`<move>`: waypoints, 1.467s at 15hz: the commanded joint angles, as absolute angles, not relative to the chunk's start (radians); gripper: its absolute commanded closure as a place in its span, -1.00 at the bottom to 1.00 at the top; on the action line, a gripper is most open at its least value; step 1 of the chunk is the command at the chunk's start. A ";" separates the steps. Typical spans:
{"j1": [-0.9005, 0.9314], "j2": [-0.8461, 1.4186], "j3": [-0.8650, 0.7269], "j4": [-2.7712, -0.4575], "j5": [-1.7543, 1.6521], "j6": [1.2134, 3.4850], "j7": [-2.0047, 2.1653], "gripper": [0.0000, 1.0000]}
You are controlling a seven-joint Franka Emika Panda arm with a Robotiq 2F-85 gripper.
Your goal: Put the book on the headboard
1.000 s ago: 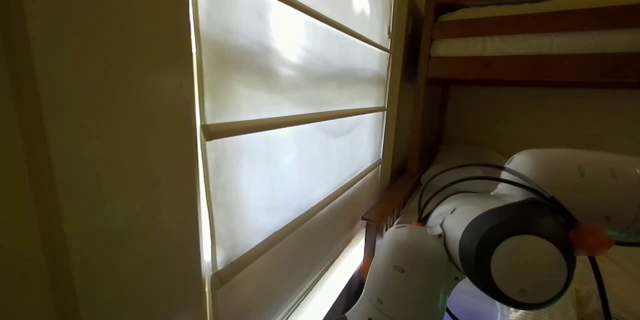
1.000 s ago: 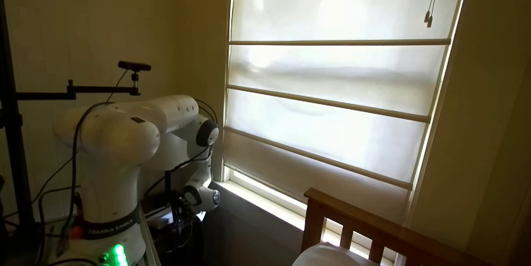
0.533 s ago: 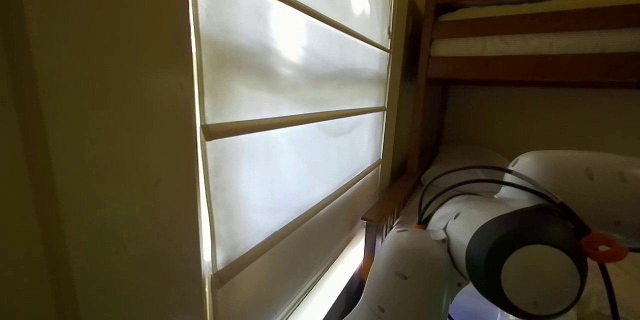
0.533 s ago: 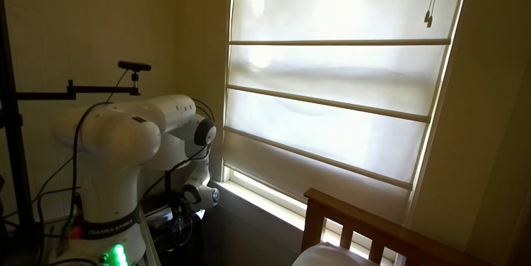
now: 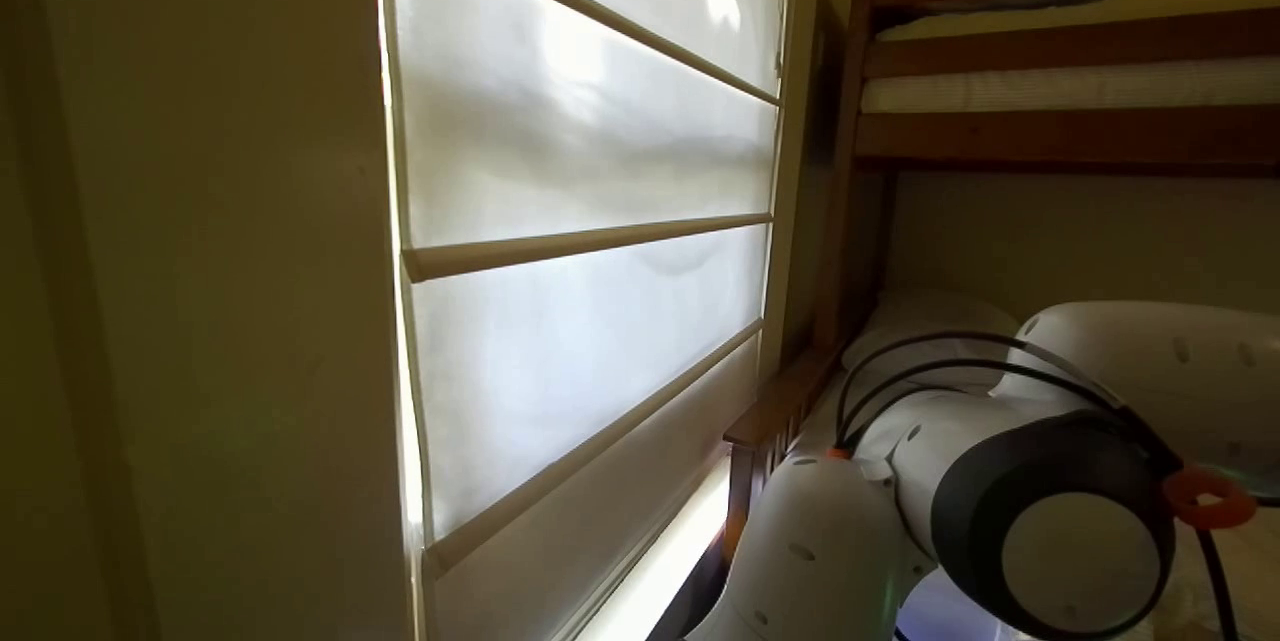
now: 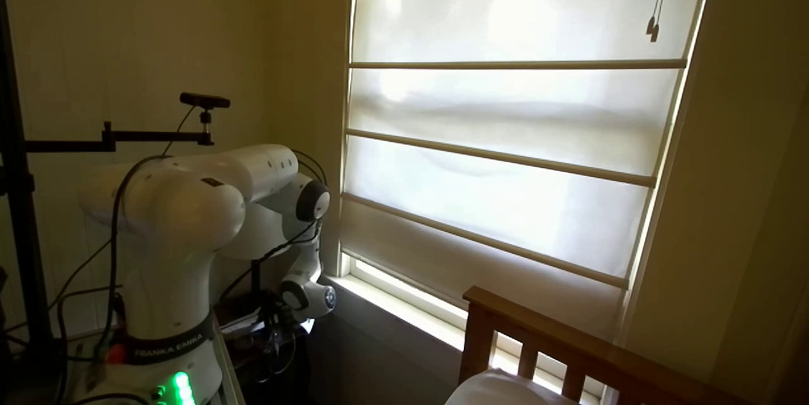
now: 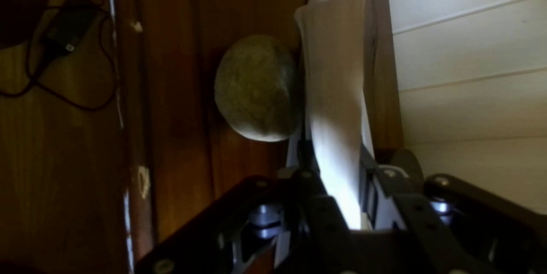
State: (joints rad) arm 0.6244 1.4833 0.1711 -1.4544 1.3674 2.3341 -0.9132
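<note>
In the wrist view the book (image 7: 335,60) stands on edge, its pale page block running up between the jaws. My gripper (image 7: 336,158) is shut on it, one finger along each side. The book's lower end is hidden among the dark finger parts. The gripper (image 6: 275,329) hangs low behind the arm in an exterior view, small and dark, and the book cannot be made out there. The headboard, a slatted wooden bed end, shows in both exterior views, as the headboard (image 6: 543,335) and the headboard (image 5: 785,406), well away from the gripper.
A round stone-like object (image 7: 258,88) sits against the book on a wooden shelf (image 7: 171,94). White planks (image 7: 470,73) rise close by. A black adapter (image 7: 70,22) with cable lies lower. A pillow (image 6: 505,389) rests by the headboard; a window blind (image 6: 505,108) hangs behind.
Over the first half second the arm shifted slightly toward its base; since then it has stayed almost still. The book's and fingers' movements are too dark to follow in the exterior views.
</note>
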 commanded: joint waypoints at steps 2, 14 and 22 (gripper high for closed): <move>0.634 1.489 0.162 -1.434 1.393 2.312 -0.927 0.88; 0.257 1.308 0.322 -1.783 1.455 2.494 -1.219 0.88; 0.180 1.078 0.344 -2.057 1.746 2.691 -1.385 0.88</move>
